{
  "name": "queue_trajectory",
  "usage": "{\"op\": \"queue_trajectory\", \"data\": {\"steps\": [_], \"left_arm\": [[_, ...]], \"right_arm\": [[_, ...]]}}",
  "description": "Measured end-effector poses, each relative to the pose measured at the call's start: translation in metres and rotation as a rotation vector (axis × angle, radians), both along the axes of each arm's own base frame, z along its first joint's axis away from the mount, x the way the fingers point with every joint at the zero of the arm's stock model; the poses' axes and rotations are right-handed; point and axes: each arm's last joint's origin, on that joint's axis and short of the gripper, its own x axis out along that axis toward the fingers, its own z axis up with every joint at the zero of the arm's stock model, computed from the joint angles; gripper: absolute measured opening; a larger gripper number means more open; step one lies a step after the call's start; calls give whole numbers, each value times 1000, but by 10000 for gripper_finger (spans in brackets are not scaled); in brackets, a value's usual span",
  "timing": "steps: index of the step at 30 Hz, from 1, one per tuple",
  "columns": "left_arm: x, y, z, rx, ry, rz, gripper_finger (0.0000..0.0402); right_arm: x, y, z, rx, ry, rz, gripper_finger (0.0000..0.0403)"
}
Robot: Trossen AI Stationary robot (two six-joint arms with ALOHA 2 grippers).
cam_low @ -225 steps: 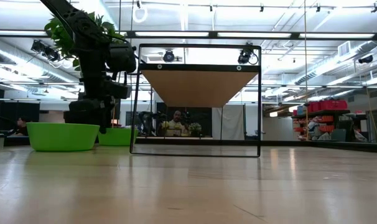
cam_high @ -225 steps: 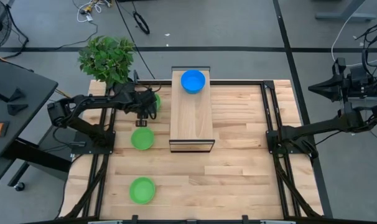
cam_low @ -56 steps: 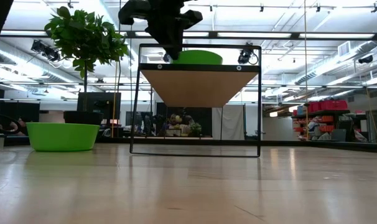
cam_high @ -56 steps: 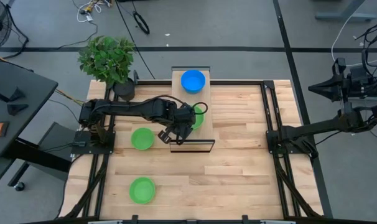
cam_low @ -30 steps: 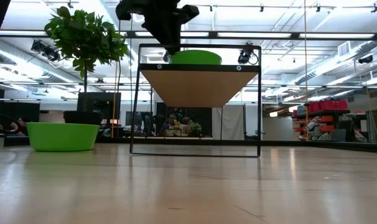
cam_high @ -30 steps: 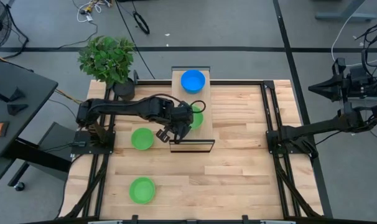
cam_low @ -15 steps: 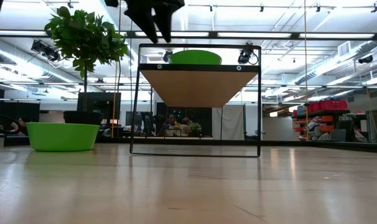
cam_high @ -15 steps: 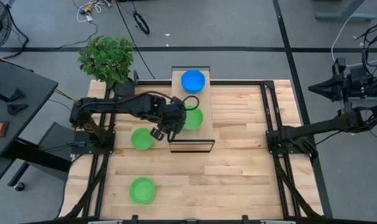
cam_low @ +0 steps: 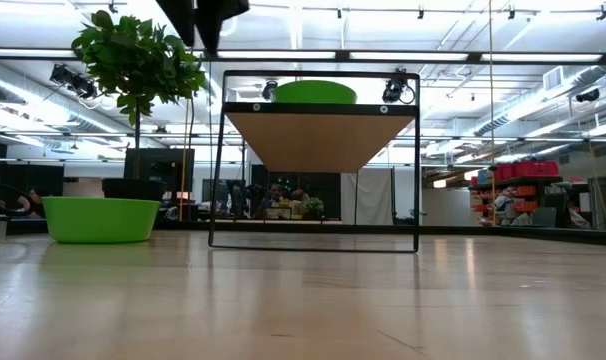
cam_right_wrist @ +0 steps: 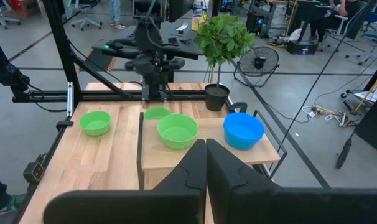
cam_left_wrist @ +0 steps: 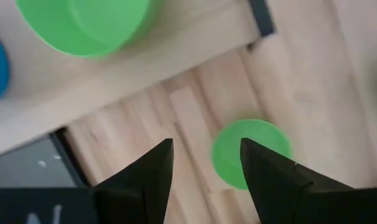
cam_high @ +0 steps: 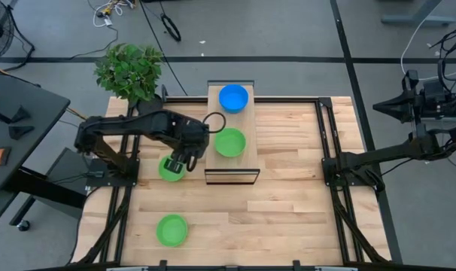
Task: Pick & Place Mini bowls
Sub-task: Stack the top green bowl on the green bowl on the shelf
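Observation:
A green mini bowl (cam_high: pixel 230 142) sits on the raised wooden shelf (cam_high: pixel 232 169), with a blue bowl (cam_high: pixel 233 98) at the shelf's far end. Two more green bowls rest on the table, one (cam_high: pixel 170 170) left of the shelf and one (cam_high: pixel 171 229) near the front edge. My left gripper (cam_high: pixel 181 159) hangs open above the bowl left of the shelf; its wrist view shows that bowl (cam_left_wrist: pixel 251 152) below the fingers. In the low view the gripper (cam_low: pixel 203 15) is high above the table. My right gripper (cam_right_wrist: pixel 206 155) is shut and waits at the table's right side.
A leafy plant (cam_high: pixel 130 71) in a dark pot stands at the table's far left corner. The shelf's black frame (cam_low: pixel 313 240) stands on the table centre. Black arm mounts run along both sides of the table. Bare wood lies right of the shelf.
My left gripper has drawn back from the green bowl on the shelf, rising and moving toward the table's left and near side until it hangs over the green bowl on the table. The bowl on the shelf has been moved there from the table.

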Motion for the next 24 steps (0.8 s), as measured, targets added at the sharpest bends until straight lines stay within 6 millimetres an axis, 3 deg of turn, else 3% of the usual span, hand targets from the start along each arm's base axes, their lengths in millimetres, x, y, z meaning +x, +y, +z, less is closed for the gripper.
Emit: {"op": "queue_trajectory", "data": {"steps": [11,15,24], "left_arm": [[-1,-24,1,-103,-39,-1,192],[1,-29,-15,-138,-23,6,192],[-15,-36,-43,-149,28,27,192]], "right_arm": [[0,0,0,0,0,0,6],[0,0,0,0,0,0,6],[0,0,0,0,0,0,6]]}}
